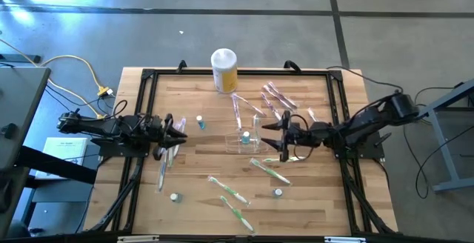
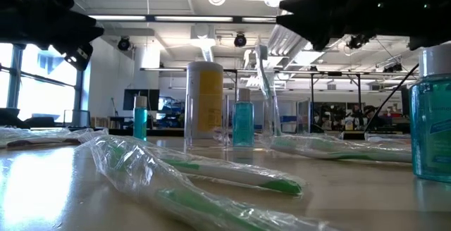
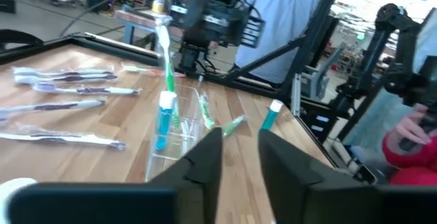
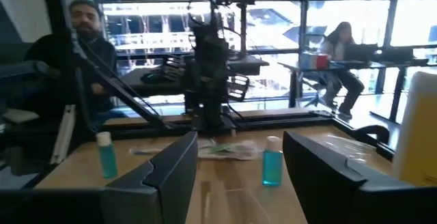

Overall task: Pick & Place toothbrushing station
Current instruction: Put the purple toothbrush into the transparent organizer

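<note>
The toothbrushing station is a see-through holder standing on its base in the middle of the table. In it stand a small blue bottle and an upright toothbrush; the low view shows the station behind wrapped brushes. My right gripper hovers open just right of the station, with nothing between its fingers. My left gripper is open at the table's left, pointing level toward the station, apart from it.
A yellow canister with a white lid stands at the far edge. Wrapped toothbrushes lie at the far right, near the middle and under the left gripper. Small blue bottles stand about. People sit beyond the table.
</note>
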Tool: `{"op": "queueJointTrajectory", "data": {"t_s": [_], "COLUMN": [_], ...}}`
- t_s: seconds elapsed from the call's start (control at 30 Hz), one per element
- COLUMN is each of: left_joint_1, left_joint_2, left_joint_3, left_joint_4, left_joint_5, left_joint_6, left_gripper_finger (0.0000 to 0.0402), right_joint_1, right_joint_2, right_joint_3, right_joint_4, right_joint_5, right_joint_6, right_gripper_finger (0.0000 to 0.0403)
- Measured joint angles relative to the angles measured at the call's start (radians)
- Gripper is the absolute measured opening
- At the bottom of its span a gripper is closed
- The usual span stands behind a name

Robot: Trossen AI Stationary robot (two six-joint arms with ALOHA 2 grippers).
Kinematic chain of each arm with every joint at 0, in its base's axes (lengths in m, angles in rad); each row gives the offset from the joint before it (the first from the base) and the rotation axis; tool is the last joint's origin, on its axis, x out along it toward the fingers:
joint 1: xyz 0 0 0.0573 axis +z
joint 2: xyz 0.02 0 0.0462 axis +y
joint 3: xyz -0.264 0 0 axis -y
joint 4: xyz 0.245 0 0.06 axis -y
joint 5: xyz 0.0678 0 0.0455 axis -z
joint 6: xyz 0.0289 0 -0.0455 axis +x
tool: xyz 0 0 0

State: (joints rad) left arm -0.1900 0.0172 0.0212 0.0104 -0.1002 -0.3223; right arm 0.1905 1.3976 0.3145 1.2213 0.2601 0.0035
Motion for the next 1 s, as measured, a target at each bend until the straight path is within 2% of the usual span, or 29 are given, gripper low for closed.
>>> {"op": "queueJointTrajectory", "data": {"t_s": [0.17,0.3,0.53,0.73,0.83,1.0], "left_joint_1": [0.000,0.000,0.000,0.000,0.000,0.000], "left_joint_2": [0.000,0.000,0.062,0.216,0.308,0.461], "left_joint_3": [0.000,0.000,0.008,0.096,0.160,0.254], "left_joint_4": [0.000,0.002,0.006,-0.068,-0.209,-0.448], "left_joint_5": [-0.003,-0.007,-0.040,-0.090,-0.149,-0.303], "left_joint_6": [0.018,0.057,0.056,0.036,-0.032,-0.255], "left_gripper_finger": [0.0170,0.0195,0.0197,0.0197,0.0197,0.0197], "right_joint_1": [0.067,0.118,0.163,0.192,0.209,0.225], "right_joint_2": [-0.036,-0.062,-0.068,-0.067,-0.067,-0.067], "right_joint_3": [0.000,0.000,0.000,0.000,0.000,0.000], "right_joint_4": [-0.007,-0.008,-0.053,-0.095,-0.096,-0.113], "right_joint_5": [0.000,0.000,0.008,0.080,0.090,0.090], "right_joint_6": [-0.113,-0.194,-0.211,-0.211,-0.211,-0.211], "right_gripper_finger": [0.0207,0.0207,0.0207,0.0207,0.0207,0.0207]}}
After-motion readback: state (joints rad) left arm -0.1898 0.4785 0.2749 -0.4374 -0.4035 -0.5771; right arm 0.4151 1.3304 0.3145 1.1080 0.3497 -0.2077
